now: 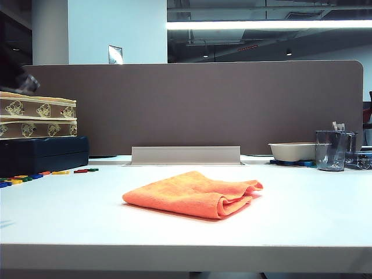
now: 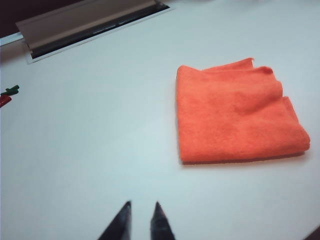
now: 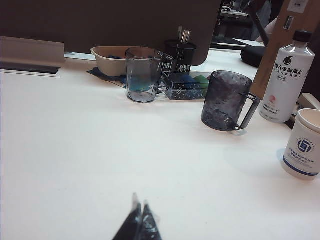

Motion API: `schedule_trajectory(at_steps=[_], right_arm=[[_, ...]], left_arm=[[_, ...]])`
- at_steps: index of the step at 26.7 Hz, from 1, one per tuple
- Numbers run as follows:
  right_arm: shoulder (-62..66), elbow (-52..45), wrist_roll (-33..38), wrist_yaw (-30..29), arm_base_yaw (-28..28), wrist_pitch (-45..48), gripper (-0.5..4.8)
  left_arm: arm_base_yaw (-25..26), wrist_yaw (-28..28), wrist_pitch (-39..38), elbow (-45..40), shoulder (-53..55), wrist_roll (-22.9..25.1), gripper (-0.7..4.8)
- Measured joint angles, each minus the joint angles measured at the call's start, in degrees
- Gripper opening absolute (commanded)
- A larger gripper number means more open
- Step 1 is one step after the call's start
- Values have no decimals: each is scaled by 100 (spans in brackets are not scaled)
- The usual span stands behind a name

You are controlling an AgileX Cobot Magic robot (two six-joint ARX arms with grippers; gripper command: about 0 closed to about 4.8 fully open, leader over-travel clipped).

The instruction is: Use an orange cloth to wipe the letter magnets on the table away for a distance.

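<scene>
The orange cloth [image 1: 195,193] is seen lying folded near the middle of the white tabletop [image 1: 302,203], its rounded folds turned toward the right of the exterior view. The letter magnets [image 1: 23,177] are scattered at the far left of that view, well apart from the cloth, in front of a dark case [image 1: 43,154] on which two patterned boxes [image 1: 38,116] are stacked.

The left gripper [image 2: 141,212] is held above the bare tabletop, pointing forward and down, with the cloth lying ahead of it and to one side, untouched. Its dark fingertips [image 2: 123,215] are kept only a narrow gap apart, and nothing is held between them. Two magnets, one green and one red [image 2: 6,96], are caught at the edge of the left wrist view.

The right gripper [image 3: 140,210] is poised low over an empty stretch of tabletop, its tips pressed together on nothing. Ahead of it, a clear tumbler [image 3: 144,74], a dark mug [image 3: 226,100], a bowl [image 3: 109,60], a white bottle [image 3: 286,80] and a paper cup [image 3: 305,145] are seen.
</scene>
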Motion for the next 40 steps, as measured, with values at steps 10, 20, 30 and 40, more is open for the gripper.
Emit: schedule_trajectory(at_steps=[10,20,30,40], right_arm=[[0,0,0,0,0,0,-1],[0,0,0,0,0,0,-1],[0,0,0,0,0,0,-1],[0,0,0,0,0,0,-1]], left_arm=[[33,-424,1226,-1082,-590,-238,48],[33,-601,1899,-1718,-586,-245,48],[33,-1025,1963,-1832,-588,-247,49],[33,-1027,1961,-1834,-588,-247,49]])
